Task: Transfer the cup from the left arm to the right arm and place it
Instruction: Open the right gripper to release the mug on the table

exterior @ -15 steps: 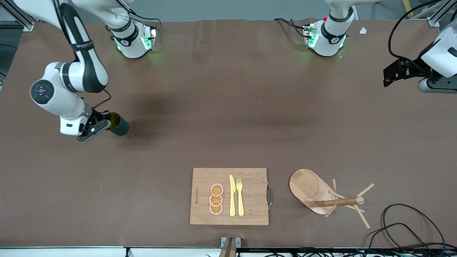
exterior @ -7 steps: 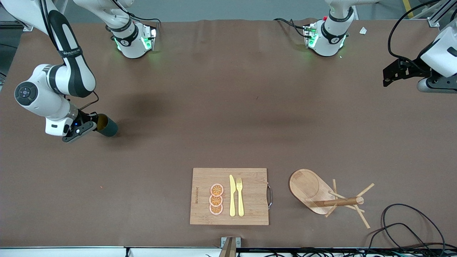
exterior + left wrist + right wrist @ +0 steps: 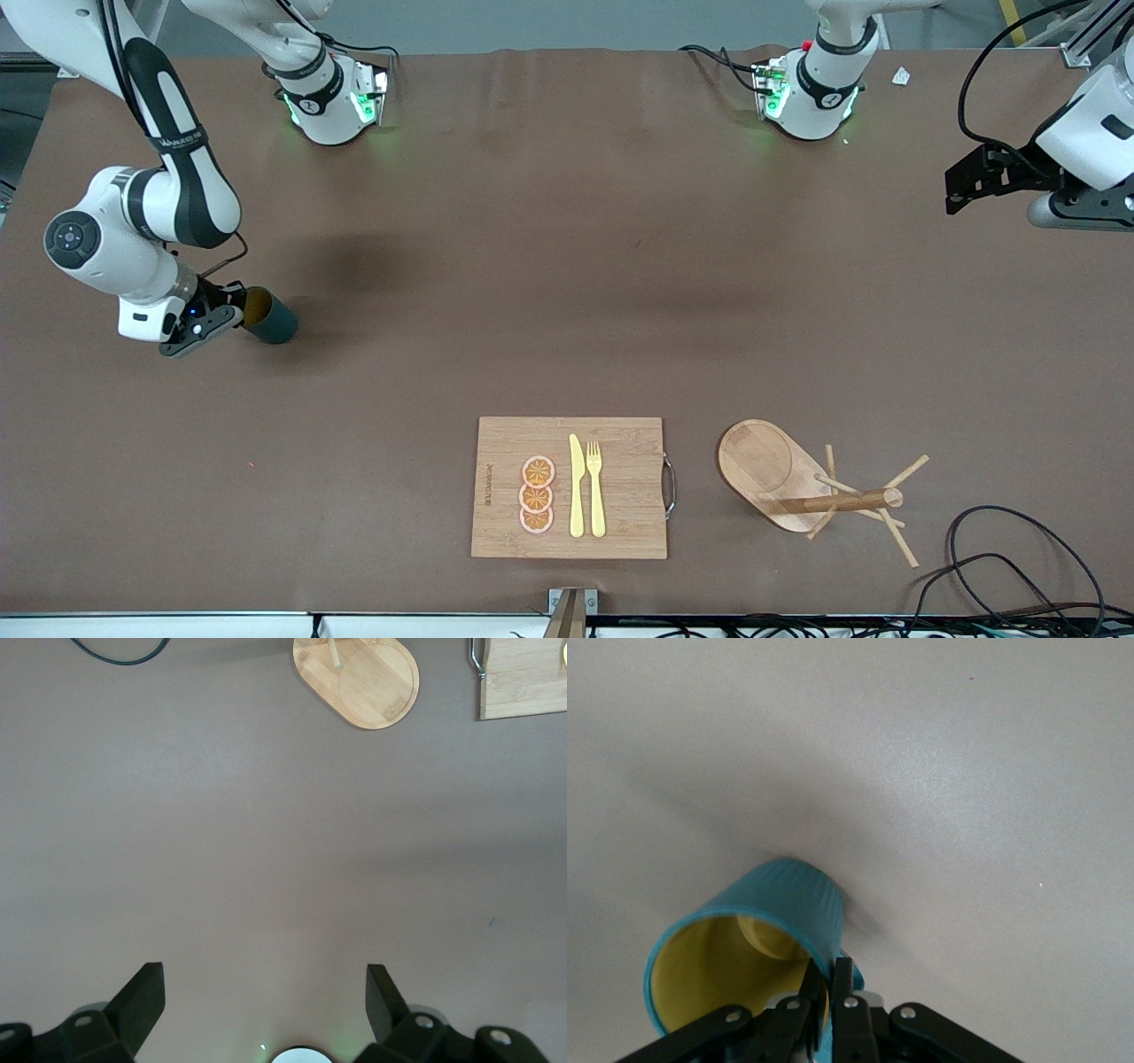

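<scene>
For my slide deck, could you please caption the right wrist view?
Right gripper pinches the upright teal cup by its rim, above the brown table.

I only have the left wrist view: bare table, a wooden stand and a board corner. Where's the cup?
Observer: The cup is at the right arm's end of the table, with the right gripper shut on its wall.
Operator: Is it upright?
Observer: Yes, it is upright, its mouth turned toward the gripper; the right wrist view shows the yellow inside.
Operator: How is it pinched?
Observer: One finger sits inside the cup and one outside, clamping the rim.
Operator: And my left gripper?
Observer: The left gripper waits open over the left arm's end of the table.
</scene>
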Robot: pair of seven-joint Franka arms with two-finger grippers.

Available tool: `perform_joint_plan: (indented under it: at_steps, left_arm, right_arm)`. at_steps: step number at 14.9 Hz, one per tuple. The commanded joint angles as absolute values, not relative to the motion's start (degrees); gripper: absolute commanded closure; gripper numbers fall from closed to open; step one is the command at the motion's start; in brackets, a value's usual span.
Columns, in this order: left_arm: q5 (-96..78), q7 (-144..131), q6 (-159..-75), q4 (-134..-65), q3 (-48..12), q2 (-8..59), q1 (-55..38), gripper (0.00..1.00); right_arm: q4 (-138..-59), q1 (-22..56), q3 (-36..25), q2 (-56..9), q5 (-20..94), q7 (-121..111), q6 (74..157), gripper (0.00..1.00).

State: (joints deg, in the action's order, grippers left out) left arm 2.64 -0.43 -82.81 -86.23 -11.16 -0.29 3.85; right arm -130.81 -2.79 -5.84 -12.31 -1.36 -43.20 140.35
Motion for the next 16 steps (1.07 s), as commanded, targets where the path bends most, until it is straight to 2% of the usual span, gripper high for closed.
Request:
perform_joint_plan:
  at_steps: [1, 2, 3, 8, 12, 16]
  left_arm:
    - [3.25, -0.88, -82.09, -85.61, -11.69, -0.53, 4.22, 0.00]
    - [3.25, -0.88, -82.09, -85.61, -11.69, -0.53, 4.13, 0.00]
    - [3.25, -0.88, -82.09, -85.61, -11.69, -0.53, 4.13, 0.00]
    - [3.16, -0.88, -82.09, -85.61, -11.69, -0.53, 4.13, 0.00]
    - [3.25, -0.88, -82.09, -85.61, -11.69, -0.53, 4.13, 0.00]
    - [3.25, -0.88, -82.09, -85.61, -11.69, -0.53, 4.13, 0.00]
  right_arm:
    - [-131.31, -4.13, -4.75, -11.51, -1.93, -43.59, 140.27, 0.25]
    - [-131.31, -4.13, -4.75, -11.43, -1.85, -43.59, 140.01, 0.16]
    - [-131.22, -4.22, -4.75, -11.25, -1.85, -43.42, 139.40, 0.00]
    - [-128.68, -4.22, -4.57, -8.88, 1.30, -41.84, 134.74, 0.00]
    - [-117.10, -3.60, -4.40, -8.26, 2.99, -31.24, 118.25, 0.00]
    - [-114.96, -3.78, -4.48, -5.11, 4.04, -25.95, 116.54, 0.00]
